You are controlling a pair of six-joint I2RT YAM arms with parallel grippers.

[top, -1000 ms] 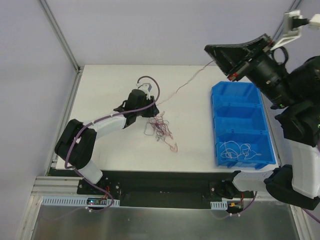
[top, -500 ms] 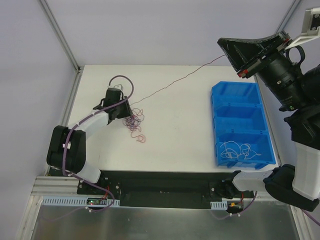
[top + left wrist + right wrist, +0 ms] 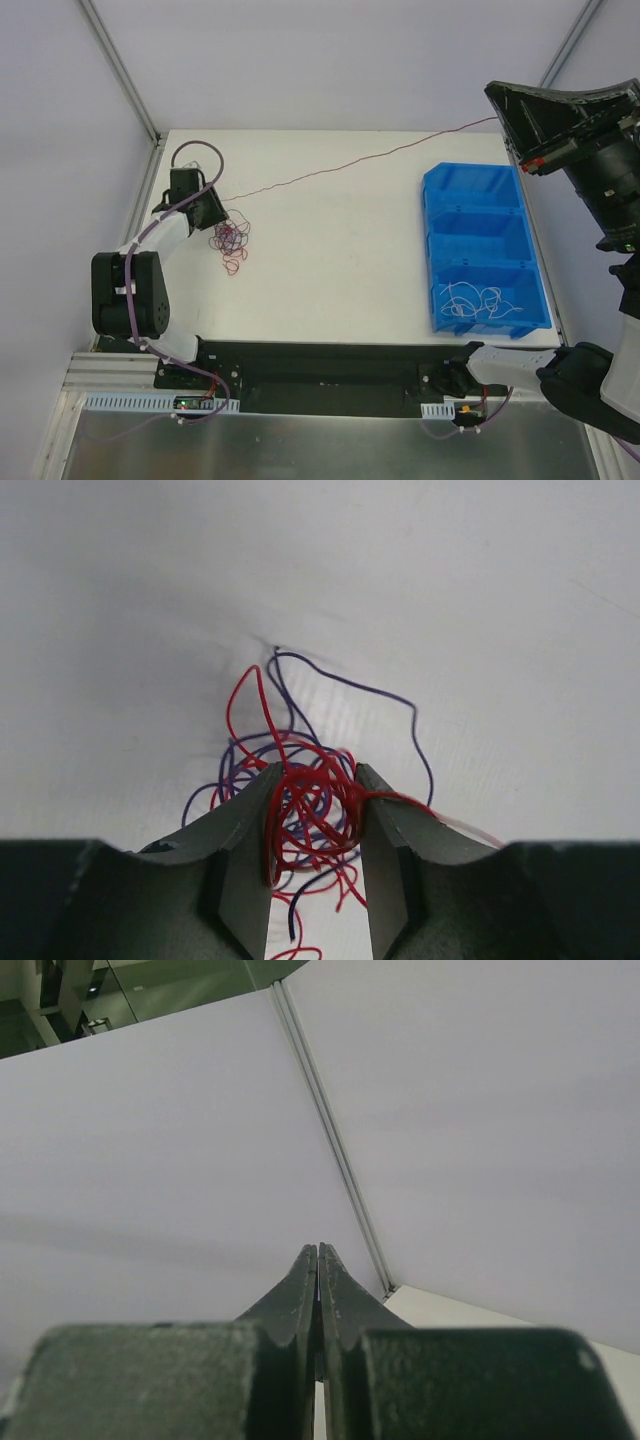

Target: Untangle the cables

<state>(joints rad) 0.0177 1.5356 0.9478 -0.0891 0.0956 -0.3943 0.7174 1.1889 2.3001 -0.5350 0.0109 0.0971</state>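
Note:
A small clump of red and purple cables [image 3: 230, 240] lies at the far left of the white table. My left gripper [image 3: 212, 215] sits on its left side. In the left wrist view the clump [image 3: 310, 805] is caught between the fingers of that gripper [image 3: 317, 775], whose jaws stand narrowly apart around it. One red strand [image 3: 360, 160] runs taut from the clump up to my right gripper [image 3: 498, 112], raised high at the far right. In the right wrist view that gripper [image 3: 318, 1248] is pressed shut; the strand is too thin to see there.
A blue three-compartment bin [image 3: 432, 250] stands at the right of the table, with loose white wires [image 3: 480, 300] in its near compartment. The table's left edge and metal frame post [image 3: 150, 170] are close to the left gripper. Grey walls surround the table.
My left gripper has dragged the clump leftward to the far left of the table. My right gripper has moved further right, and the red strand has stretched out longer between them.

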